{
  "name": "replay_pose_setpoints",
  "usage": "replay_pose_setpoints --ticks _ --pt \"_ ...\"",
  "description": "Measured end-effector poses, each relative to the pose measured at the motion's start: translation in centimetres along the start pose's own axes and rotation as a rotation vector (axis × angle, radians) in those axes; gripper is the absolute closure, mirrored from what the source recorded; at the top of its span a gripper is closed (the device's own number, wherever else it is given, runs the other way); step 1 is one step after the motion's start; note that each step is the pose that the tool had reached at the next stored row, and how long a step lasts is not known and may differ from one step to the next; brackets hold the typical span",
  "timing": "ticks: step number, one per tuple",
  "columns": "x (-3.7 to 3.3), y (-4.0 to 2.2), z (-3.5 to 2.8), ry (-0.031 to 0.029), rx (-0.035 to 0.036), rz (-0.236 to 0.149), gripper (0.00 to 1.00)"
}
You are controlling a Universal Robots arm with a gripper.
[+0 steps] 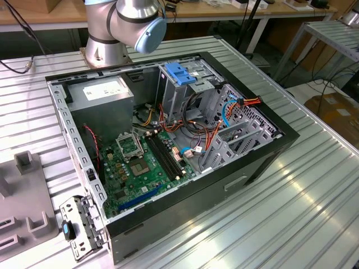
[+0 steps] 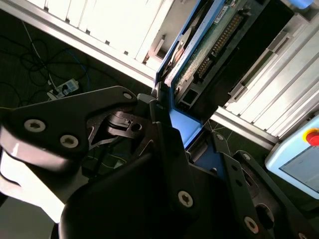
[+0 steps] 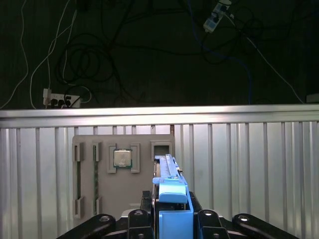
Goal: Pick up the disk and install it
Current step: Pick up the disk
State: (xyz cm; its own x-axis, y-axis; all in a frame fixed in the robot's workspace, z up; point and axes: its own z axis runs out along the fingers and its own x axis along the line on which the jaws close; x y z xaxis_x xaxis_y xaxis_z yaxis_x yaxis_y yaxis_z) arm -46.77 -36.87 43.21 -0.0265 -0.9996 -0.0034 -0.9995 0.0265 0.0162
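The disk [image 3: 168, 170], stiff, dense and likely shock-sensitive, sits edge-on in the gripper [image 3: 174, 219], jaws clenched on its thin blue frame [image 3: 173, 193], near a corner of the grey tray [image 3: 124, 189].

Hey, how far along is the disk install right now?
Done: in the first wrist view the end effector is shut on the disk, gripping its blue frame. In hand: the disk stands on edge over the grey parts tray; it has lifted clear. Left: the install; the disk is at the tray, not in the open computer case.
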Motion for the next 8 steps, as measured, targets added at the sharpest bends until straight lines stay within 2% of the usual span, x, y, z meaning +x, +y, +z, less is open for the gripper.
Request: replay_pose_setpoints --ticks 8 --pt "0.00 0.01 -0.13 0.0001 -0.0002 0.000 0.63"
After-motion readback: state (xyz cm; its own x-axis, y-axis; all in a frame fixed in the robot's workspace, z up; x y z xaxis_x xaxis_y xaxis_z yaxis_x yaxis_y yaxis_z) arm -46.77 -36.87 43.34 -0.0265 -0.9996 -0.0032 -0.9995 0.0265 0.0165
